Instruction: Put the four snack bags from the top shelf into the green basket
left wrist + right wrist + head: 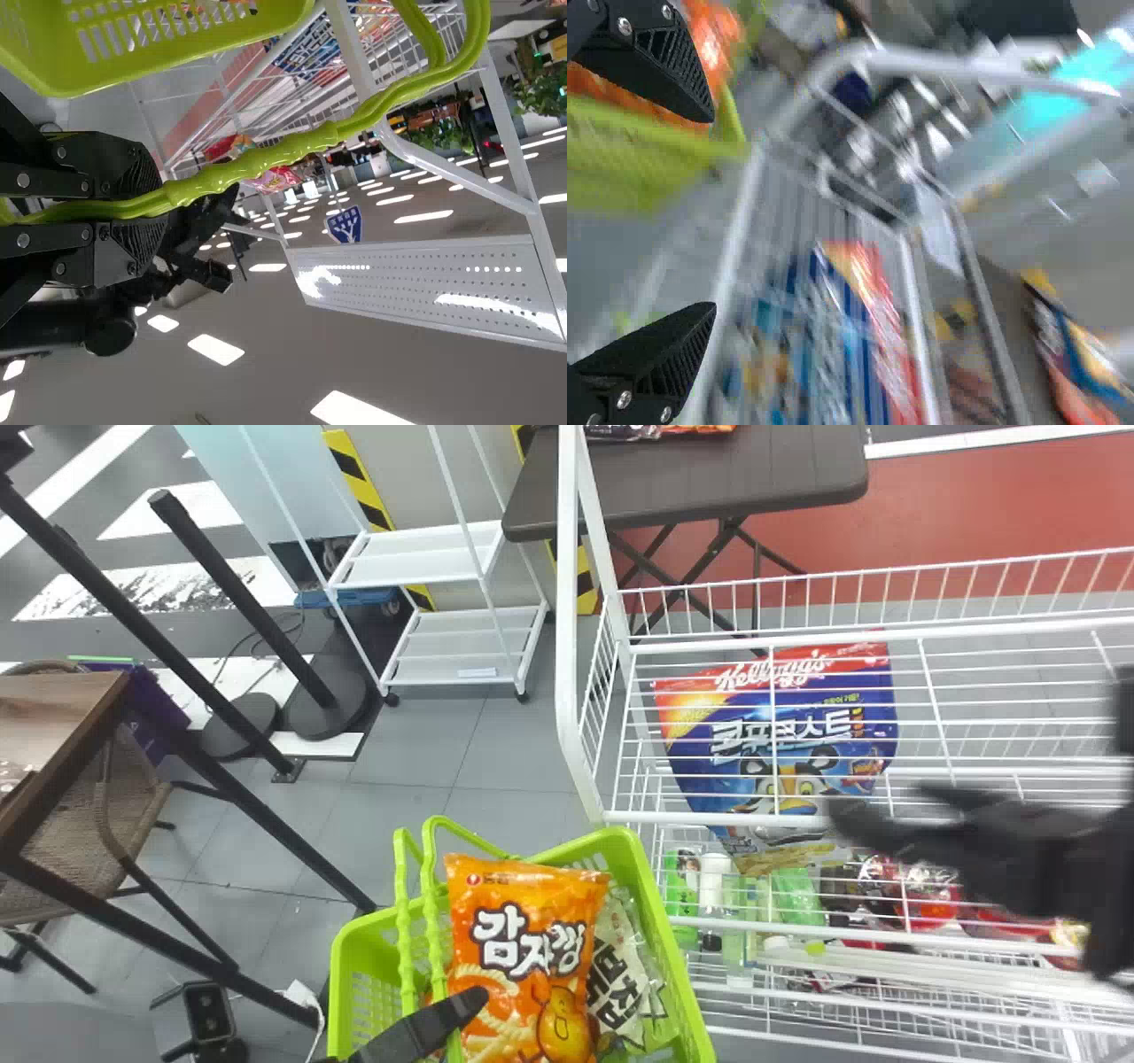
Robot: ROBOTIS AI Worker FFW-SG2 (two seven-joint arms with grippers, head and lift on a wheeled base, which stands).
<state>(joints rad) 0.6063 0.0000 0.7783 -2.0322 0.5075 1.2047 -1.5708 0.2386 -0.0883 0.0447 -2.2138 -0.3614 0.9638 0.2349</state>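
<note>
In the head view the green basket (656, 886) holds an upright orange snack bag (523, 957) and a pale bag with black print (620, 974) beside it. My left gripper (452, 1019) is at the basket's handle; in the left wrist view the left gripper (146, 205) is shut on that green handle (266, 161). Over the wire rack at the right is my right gripper (877, 802), its fingers apart. The right wrist view shows the right gripper (707, 212) open and empty, with the basket (647, 168) and orange bag (718, 44) close to one finger.
A large blue cereal bag (780, 735) stands behind the wires of the white rack (585, 717). Bottles (713, 886) and red packages are lower in the rack. Behind are a dark folding table (709, 478) and a white shelf cart (425, 558); black posts stand at the left.
</note>
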